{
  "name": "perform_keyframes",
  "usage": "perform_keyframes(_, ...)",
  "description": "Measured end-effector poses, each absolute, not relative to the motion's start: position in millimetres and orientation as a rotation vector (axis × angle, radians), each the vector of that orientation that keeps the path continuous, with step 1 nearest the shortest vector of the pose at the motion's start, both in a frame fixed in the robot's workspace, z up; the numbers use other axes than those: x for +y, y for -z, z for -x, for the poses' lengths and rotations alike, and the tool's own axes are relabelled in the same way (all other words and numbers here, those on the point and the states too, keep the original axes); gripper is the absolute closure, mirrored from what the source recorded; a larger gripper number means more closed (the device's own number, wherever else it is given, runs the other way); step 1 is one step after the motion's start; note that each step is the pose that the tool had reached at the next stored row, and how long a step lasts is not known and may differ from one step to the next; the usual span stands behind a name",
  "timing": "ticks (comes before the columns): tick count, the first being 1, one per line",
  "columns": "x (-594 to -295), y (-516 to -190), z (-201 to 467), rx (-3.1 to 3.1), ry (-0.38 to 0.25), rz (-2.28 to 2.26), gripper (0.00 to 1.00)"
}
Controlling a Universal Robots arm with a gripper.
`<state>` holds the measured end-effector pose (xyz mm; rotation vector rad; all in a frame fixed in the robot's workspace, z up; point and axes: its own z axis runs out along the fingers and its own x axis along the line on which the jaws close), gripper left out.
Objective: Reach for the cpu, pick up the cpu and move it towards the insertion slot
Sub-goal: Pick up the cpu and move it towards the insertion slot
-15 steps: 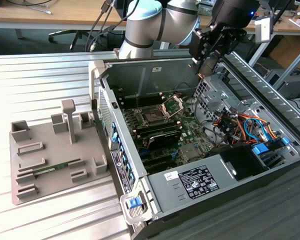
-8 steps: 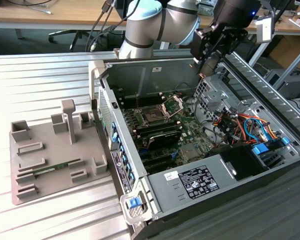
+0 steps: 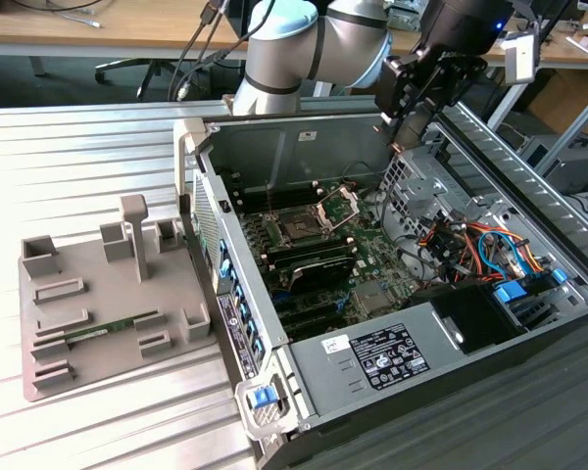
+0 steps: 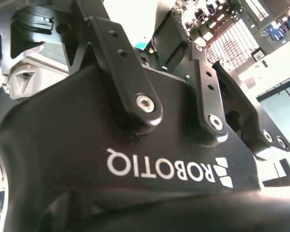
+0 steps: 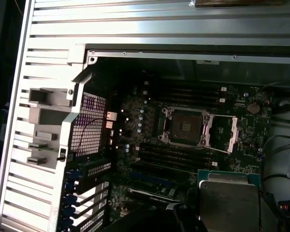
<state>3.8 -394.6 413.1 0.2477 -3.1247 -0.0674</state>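
- In the exterior view the black pincer (image 3: 409, 117) hangs above the far rim of the open grey computer case (image 3: 304, 147), which lies on the ribbed metal desk (image 3: 69, 166).
- In the first wrist view a flat square chip with a silvery metal top and thin green rim, the cpu (image 5: 228, 199), sits close under the camera. It looks carried, with the pincer about half open, though I cannot tell whether it truly grips the chip.
- The insertion slot (image 5: 186, 126), a dark square socket with its silver hinged frame swung open, lies on the green motherboard (image 3: 367, 257), well apart from the chip.
- Risks, as I judge them: a poor hold could drop the chip onto the board, and the nearby orange and blue cables (image 3: 475, 245) could snag the arm.
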Motion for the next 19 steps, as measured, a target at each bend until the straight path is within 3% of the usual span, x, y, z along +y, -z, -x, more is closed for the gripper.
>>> perform_keyframes(19, -394.6, -413.1, -12.2, -3.125, 0.067, -0.248, 0.45)
